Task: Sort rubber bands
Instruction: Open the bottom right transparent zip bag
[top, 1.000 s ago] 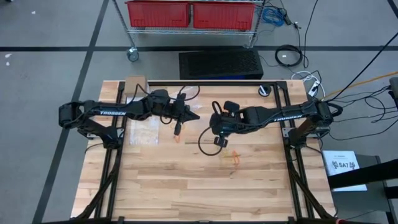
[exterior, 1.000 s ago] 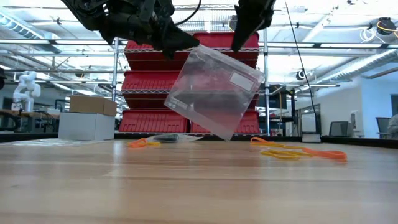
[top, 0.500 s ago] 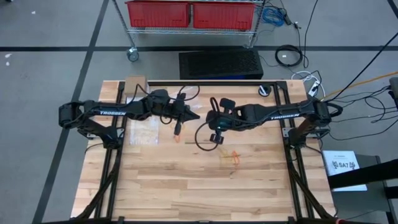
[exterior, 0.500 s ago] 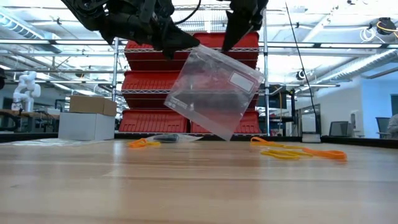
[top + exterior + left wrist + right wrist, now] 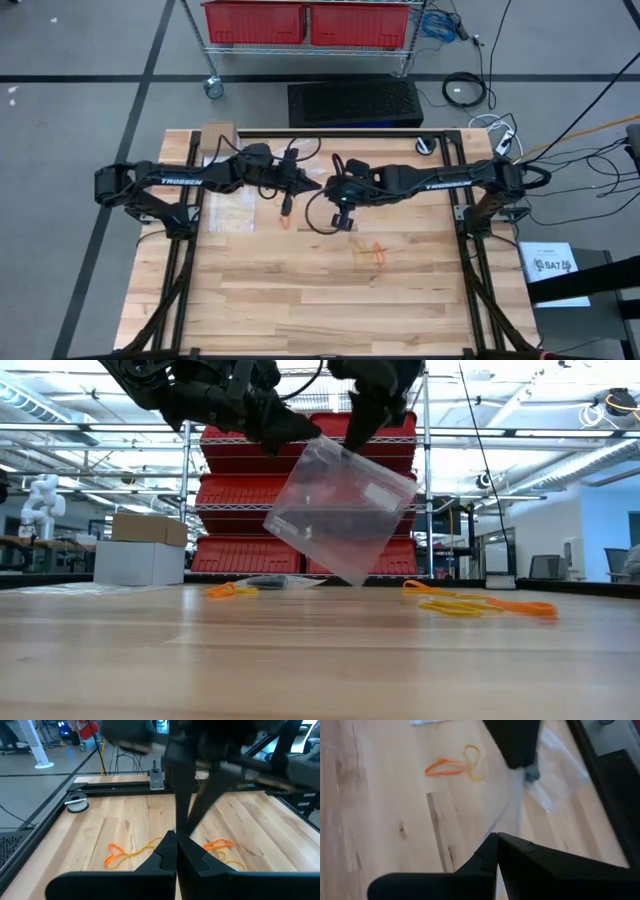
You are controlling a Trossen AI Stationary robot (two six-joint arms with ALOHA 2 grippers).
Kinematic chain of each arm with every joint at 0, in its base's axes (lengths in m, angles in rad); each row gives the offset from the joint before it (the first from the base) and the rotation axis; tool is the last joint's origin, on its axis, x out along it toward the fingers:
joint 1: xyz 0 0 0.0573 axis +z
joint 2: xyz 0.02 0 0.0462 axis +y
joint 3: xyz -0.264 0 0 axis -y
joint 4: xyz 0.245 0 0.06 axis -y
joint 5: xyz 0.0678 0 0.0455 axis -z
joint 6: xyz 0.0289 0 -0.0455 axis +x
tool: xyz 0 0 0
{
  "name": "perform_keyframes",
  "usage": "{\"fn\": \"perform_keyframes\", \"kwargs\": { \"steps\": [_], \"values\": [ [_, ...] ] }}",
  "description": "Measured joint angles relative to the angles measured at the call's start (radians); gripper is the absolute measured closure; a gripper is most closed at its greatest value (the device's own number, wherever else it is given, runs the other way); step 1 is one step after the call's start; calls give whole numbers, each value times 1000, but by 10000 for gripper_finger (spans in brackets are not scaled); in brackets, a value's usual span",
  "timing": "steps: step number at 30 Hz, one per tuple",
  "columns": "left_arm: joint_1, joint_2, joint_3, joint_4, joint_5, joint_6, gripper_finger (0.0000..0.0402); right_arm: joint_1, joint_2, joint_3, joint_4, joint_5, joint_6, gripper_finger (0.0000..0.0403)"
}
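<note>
Left gripper [image 5: 285,435] clamped on the upper corner of a clear plastic bag [image 5: 340,510], held tilted above the table [image 5: 300,300]; my right gripper [image 5: 352,442], fingers together, is by the bag's top edge beside it. Rubber bands [image 5: 480,604] lie on the wood below, one cluster right of the bag, another [image 5: 230,590] left.

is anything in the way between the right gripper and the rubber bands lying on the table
Nothing on the table blocks them. The rubber bands lie in the open, below and beside the right gripper. But that gripper is up at the clear bag held by the left gripper.
</note>
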Motion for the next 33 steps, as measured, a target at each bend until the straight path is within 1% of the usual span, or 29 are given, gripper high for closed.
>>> {"fn": "perform_keyframes", "kwargs": {
  "steps": [4, 7, 9, 11, 13, 16, 19, 23, 25, 28, 31, 33],
  "values": [
    [0, 0, 0, -6, 0, 0, 402, -1, 45, -5, 3, -11, -9, 403],
    [0, 0, 0, -7, 0, 0, 402, 0, 35, -70, 60, 14, 3, 403],
    [0, 0, 0, -19, 0, 0, 402, 0, 3, -136, 118, 42, 30, 403],
    [0, 0, 0, -35, 0, 0, 402, -1, -41, -216, 212, 88, 47, 403],
    [0, 0, 0, -48, 0, 0, 402, -1, -90, -307, 345, 123, 49, 403],
    [-2, 0, 0, -56, 0, -5, 402, -1, -148, -447, 583, 109, 42, 403],
    [-9, 0, 0, -56, -10, -6, 402, -10, -155, -534, 727, 53, 53, 403],
    [-22, 0, 0, -56, -35, -8, 402, -44, -146, -541, 776, -41, 115, 403],
    [-25, 0, 0, -55, -51, -8, 402, -60, -146, -541, 772, -58, 139, 403],
    [-30, 0, 0, -50, -57, -11, 402, -69, -146, -541, 771, -59, 122, 396],
    [-34, 0, 0, -46, -57, -28, 402, -68, -146, -541, 771, -63, 94, 367],
    [-35, 0, 0, -46, -57, -33, 402, -67, -146, -541, 776, -72, 80, 338]
  ]
}}
